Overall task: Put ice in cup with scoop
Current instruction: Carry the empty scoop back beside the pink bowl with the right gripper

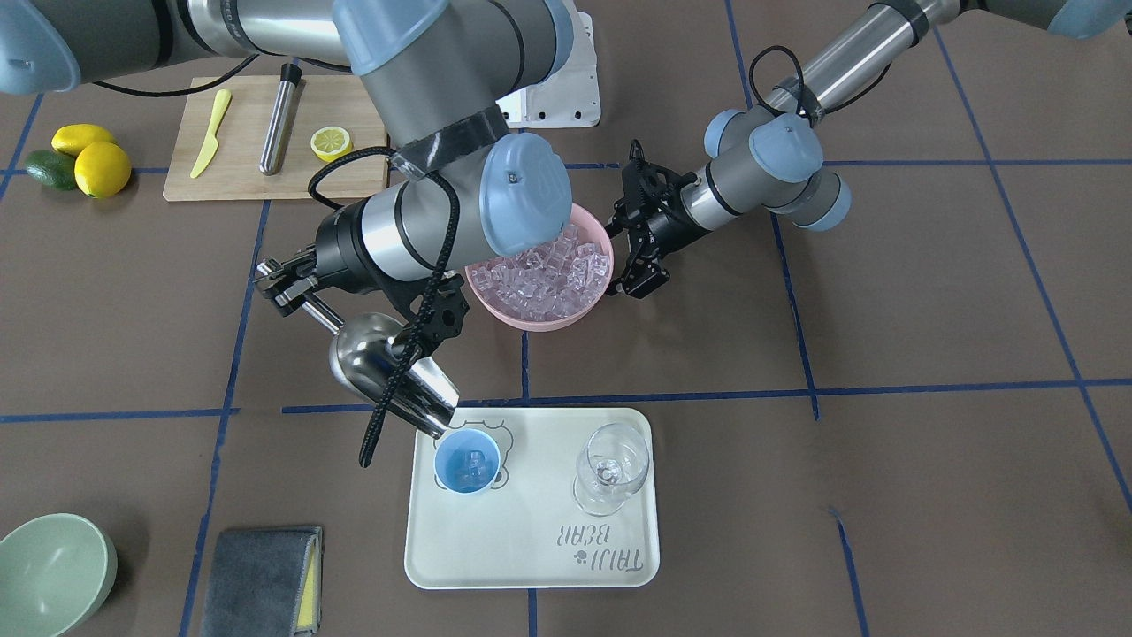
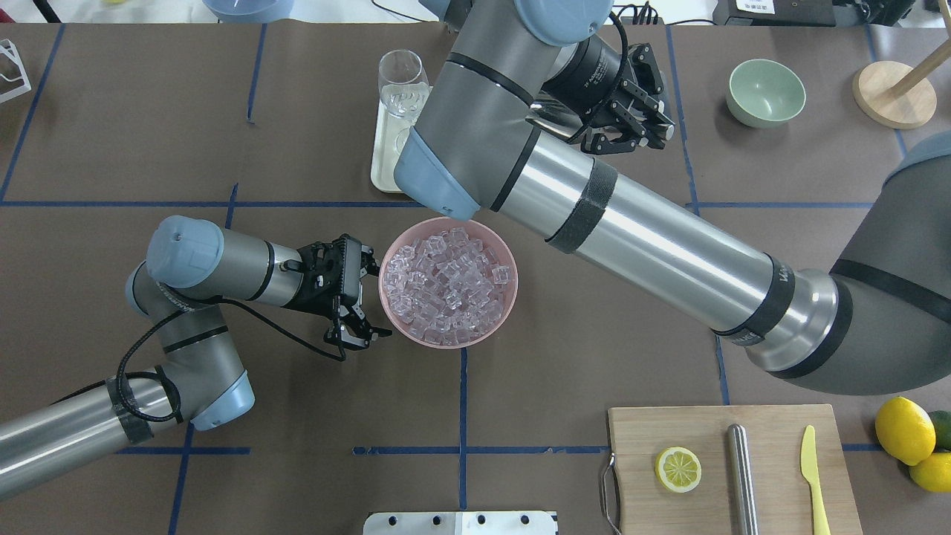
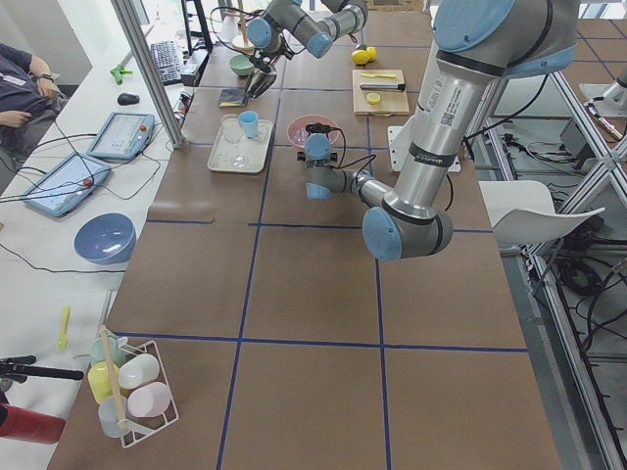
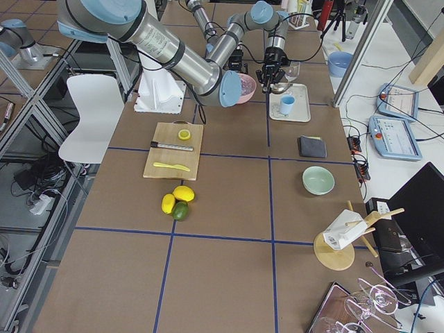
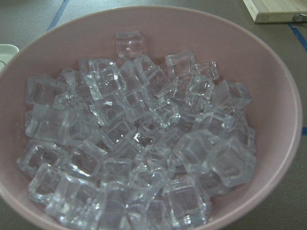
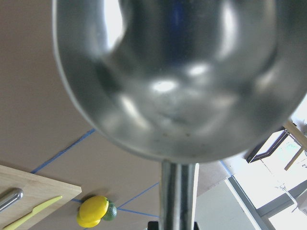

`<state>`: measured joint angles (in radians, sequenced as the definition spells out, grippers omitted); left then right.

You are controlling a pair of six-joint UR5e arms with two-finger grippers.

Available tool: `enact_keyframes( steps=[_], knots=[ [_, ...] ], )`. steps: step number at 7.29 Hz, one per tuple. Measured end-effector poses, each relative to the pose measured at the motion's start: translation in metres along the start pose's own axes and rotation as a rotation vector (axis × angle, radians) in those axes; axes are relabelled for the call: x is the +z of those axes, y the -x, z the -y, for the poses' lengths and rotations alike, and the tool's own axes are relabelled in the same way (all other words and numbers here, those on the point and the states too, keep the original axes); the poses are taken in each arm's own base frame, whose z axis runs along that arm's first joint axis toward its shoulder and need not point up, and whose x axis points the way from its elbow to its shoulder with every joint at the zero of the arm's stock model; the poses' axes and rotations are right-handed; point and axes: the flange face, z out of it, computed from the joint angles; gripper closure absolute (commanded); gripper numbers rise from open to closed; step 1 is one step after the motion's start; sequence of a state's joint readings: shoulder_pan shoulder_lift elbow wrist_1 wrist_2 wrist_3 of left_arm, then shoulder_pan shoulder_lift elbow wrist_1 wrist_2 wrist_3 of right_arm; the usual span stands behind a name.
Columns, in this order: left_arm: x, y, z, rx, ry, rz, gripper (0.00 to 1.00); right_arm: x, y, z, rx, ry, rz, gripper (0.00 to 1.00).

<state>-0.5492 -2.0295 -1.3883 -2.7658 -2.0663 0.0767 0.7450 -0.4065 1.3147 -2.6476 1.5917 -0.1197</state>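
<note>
The right gripper (image 1: pixel 281 287) clamped the scoop (image 1: pixel 393 372) by its rod, the trough tipped just ahead over the cup (image 1: pixel 449 469), which held ice (image 1: pixel 476 460). The left gripper (image 2: pixel 371 296) gaped beside the pink bowl (image 1: pixel 539 323) on the brown, blue-taped table (image 1: pixel 929 292).

You've got one cup (image 1: pixel 467 462), one scoop (image 1: pixel 389 367), one pink bowl (image 1: pixel 531 320), one wine glass (image 1: pixel 610 467) and one tray (image 1: pixel 531 548). The ice (image 1: pixel 553 279) is too many cubes to count in the pink bowl, with a few more in the cup. You also have one cutting board (image 1: pixel 239 177), one yellow knife (image 1: pixel 210 133), one steel cylinder (image 1: pixel 279 119), one lemon half (image 1: pixel 331 141), two whole lemons (image 1: pixel 102 168), one dark green fruit (image 1: pixel 50 168), one green bowl (image 1: pixel 53 571) and one grey cloth (image 1: pixel 261 579).
</note>
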Motion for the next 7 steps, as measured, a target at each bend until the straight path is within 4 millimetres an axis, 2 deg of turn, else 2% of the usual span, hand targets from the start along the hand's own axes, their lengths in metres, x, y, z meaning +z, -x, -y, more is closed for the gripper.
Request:
enact_keyframes(
  steps=[2, 4, 6, 7],
  knots=[
    [0.0, 0.0, -0.001, -0.002, 0.002, 0.0, 0.01, 0.007, -0.012, -0.026, 0.035, -0.093, 0.075, 1.0],
    [-0.001, 0.0, -0.004, -0.005, 0.005, 0.001, 0.01, 0.03, -0.028, -0.066, 0.077, -0.193, 0.164, 1.0],
    [-0.001, 0.0, -0.004, -0.006, 0.005, 0.001, 0.01, 0.069, -0.04, -0.108, 0.169, -0.271, 0.282, 1.0],
    [-0.001, 0.0, -0.004, -0.005, 0.005, 0.001, 0.01, 0.096, -0.039, -0.127, 0.246, -0.298, 0.339, 1.0]
  ],
)
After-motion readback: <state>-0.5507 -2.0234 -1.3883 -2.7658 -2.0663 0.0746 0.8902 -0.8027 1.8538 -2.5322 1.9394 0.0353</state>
